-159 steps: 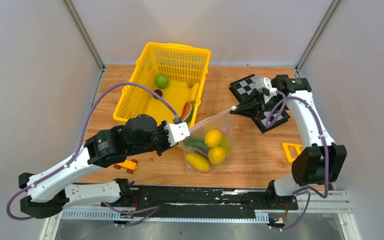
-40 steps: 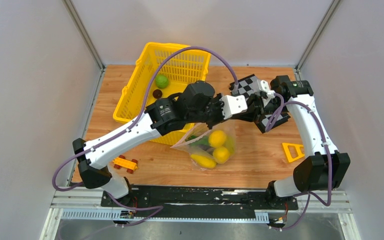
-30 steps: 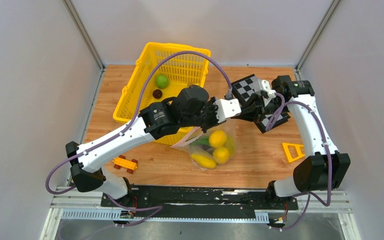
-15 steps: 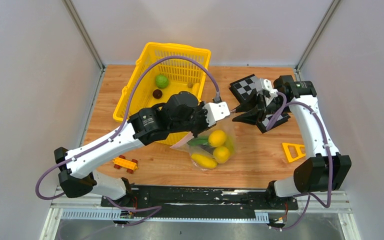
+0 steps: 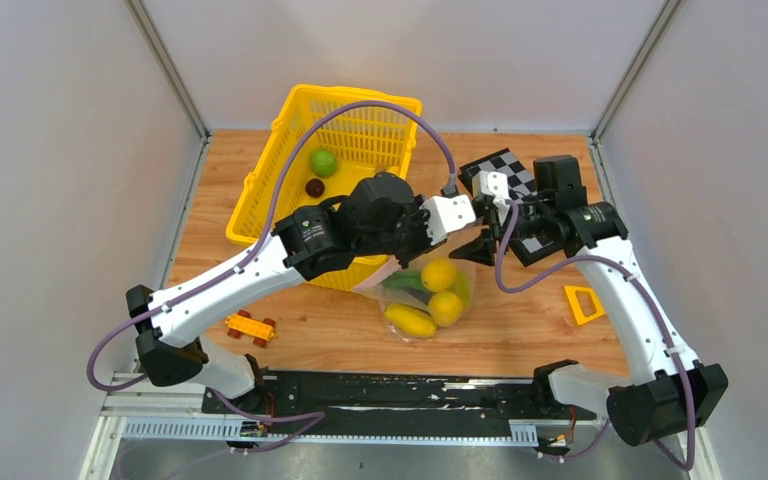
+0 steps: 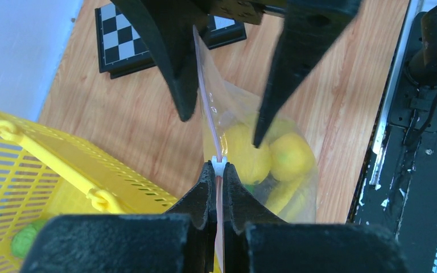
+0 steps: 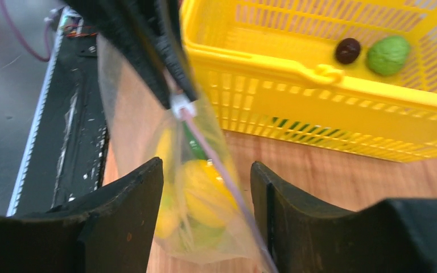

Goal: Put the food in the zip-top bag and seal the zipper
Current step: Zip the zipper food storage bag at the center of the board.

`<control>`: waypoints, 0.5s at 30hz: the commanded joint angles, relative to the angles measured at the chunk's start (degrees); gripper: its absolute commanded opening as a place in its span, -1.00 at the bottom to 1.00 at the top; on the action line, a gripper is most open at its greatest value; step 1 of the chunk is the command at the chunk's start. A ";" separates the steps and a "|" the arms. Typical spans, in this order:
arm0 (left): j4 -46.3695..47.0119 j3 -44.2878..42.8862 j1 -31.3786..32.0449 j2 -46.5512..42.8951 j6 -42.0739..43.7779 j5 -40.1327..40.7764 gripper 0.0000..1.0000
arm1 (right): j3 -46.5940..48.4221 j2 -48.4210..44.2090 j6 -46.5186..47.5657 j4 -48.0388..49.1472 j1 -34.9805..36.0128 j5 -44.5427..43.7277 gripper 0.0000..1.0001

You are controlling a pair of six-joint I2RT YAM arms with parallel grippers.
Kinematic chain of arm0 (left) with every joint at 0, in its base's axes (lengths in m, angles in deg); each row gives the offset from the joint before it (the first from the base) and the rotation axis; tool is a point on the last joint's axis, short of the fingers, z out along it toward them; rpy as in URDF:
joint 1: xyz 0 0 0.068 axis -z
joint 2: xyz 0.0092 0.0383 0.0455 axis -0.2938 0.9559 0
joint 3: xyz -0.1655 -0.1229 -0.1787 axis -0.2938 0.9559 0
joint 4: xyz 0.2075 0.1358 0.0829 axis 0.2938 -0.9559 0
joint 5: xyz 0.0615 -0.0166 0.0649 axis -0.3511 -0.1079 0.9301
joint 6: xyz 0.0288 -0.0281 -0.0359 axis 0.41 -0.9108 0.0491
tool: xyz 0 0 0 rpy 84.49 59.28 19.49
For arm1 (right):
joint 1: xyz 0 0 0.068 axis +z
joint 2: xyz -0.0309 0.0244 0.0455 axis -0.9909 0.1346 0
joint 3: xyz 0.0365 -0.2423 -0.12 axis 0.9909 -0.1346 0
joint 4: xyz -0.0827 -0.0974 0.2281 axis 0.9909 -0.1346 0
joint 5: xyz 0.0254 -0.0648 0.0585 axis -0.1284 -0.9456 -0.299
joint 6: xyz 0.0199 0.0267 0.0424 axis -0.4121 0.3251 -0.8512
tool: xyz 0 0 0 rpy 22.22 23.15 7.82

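The clear zip-top bag [image 5: 412, 300] hangs just above the wood with yellow lemons [image 5: 438, 275] and a green pod [image 5: 400, 282] inside. My left gripper [image 6: 218, 169] is shut on its pink zipper [image 6: 207, 102], right behind the white slider [image 6: 218, 164]. My right gripper [image 7: 207, 166] is open, its fingers [image 7: 131, 210] straddling the zipper [image 7: 227, 187] and the bag's top without touching. The two grippers almost meet, left gripper [image 5: 466, 224] facing right gripper [image 5: 482, 226]. A green ball [image 5: 323, 162] and a dark ball [image 5: 314, 187] lie in the basket.
The yellow lattice basket [image 5: 260, 195] stands at the back left, close behind the bag. A chequerboard [image 5: 508, 165] lies under the right arm. An orange toy car [image 5: 250, 325] sits near the front left, and a yellow triangular piece [image 5: 582, 302] at the right.
My right gripper has opened, let go of the zipper's end and moved left to straddle the bag top. My left gripper, still shut on the strip, slid back right.
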 commanded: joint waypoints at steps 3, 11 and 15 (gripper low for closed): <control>0.91 -1.66 0.04 -0.77 0.19 -1.21 -1.00 | 3.96 0.81 -9.73 9.94 1.97 -4.60 0.03; 1.21 -0.53 0.06 -1.43 0.08 -0.95 -1.00 | 3.97 -0.07 -9.56 10.19 3.43 -4.17 -0.49; 1.38 1.67 0.04 -2.92 -0.48 0.62 -1.00 | 2.92 -1.06 -9.70 10.98 3.42 -4.40 -0.66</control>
